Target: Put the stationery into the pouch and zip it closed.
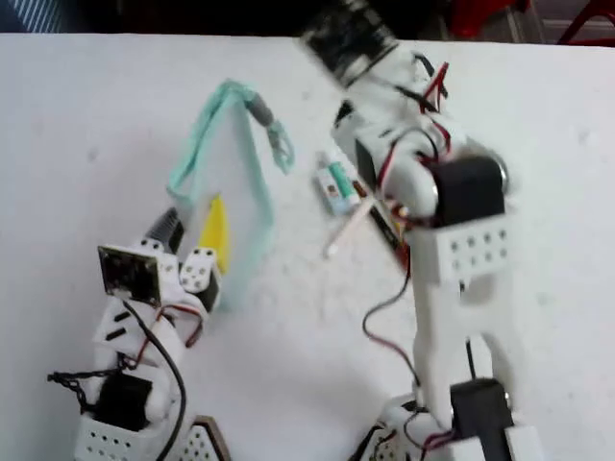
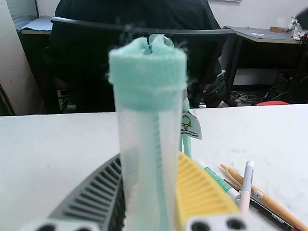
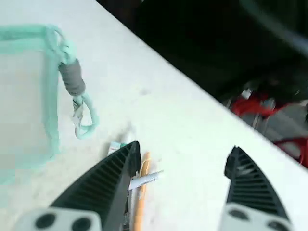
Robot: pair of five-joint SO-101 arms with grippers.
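Pouch: the see-through pouch (image 1: 223, 158) with mint-green edging stands up on edge on the white table (image 1: 86, 115), over on the left arm's side. Its grey tab (image 3: 72, 79) and green loop (image 3: 85, 118) are at the far corner.
Left claw: the left claw (image 2: 149, 161) is clamped tight on the near edge of the pouch, with the grey finger (image 2: 94, 195) on one face and the yellow finger (image 2: 199, 190) on the other (from above, the yellow one shows through the mesh).
Right claw: the right claw (image 3: 185, 149) hangs over the table with its jaws spread wide and nothing between them. One dark finger is just above the pens.
Pens: the pens (image 1: 336, 187) lie loose on the table, outside the pouch and just beside it, between it and the right arm. Past the left claw I can make out a white pen (image 2: 247, 183), an orange pen (image 2: 257, 197), a green-and-white pen (image 2: 216, 180) and a black pen (image 2: 272, 216), bunched together and overlapping.
Zip: from here I cannot tell whether it is open or closed.
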